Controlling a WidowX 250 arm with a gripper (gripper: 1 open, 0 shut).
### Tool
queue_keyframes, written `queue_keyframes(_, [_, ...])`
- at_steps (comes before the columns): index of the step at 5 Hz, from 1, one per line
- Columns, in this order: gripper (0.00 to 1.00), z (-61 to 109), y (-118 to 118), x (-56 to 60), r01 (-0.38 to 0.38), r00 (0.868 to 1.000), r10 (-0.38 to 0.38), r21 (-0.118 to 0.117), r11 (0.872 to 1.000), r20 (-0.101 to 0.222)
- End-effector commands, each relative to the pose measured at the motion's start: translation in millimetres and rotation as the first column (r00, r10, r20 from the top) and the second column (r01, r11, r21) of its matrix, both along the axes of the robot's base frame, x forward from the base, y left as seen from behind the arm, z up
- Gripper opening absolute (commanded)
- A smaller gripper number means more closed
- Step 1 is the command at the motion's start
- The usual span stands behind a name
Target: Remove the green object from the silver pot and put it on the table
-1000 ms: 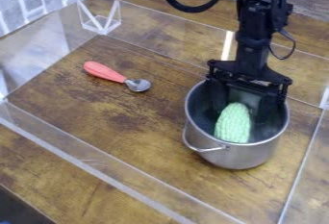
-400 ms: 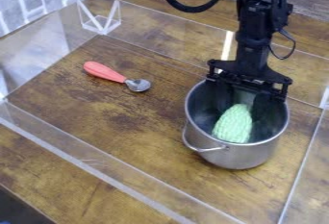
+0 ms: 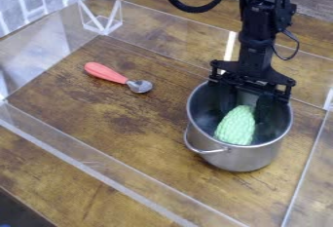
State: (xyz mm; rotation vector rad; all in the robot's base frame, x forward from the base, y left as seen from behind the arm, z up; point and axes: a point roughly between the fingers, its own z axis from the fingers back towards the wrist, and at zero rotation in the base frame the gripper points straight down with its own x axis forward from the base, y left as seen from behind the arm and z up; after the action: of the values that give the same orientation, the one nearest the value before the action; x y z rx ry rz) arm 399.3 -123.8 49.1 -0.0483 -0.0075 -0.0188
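Green, bumpy gourd-shaped toy (image 3: 240,124) is clamped at its upper end by the black gripper (image 3: 247,98) inside the shiny steel pot (image 3: 208,136); a straight vertical lift is advised so the rim is cleared.

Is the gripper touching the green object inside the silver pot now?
Touching. The camera view shows the gripper closed on the top end of the green object, which leans inside the silver pot.

pincer (image 3: 251,98): closed from open | green object (image 3: 239,125): now tilted in silver pot (image 3: 239,127)
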Motion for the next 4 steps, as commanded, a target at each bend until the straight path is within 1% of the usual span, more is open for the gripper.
queue_keyframes(1, [0.00,56.0,8,8.6,-0.012,0.992,0.016,-0.038,0.999,0.124])
queue_keyframes(2, [0.00,77.5,11,7.9,-0.005,0.987,0.012,-0.042,0.999,0.158])
queue_keyframes(3, [0.00,92.8,15,5.9,-0.003,0.984,0.012,-0.051,0.999,0.177])
queue_keyframes(4, [0.00,98.5,19,2.8,-0.001,0.984,0.009,-0.048,0.999,0.179])
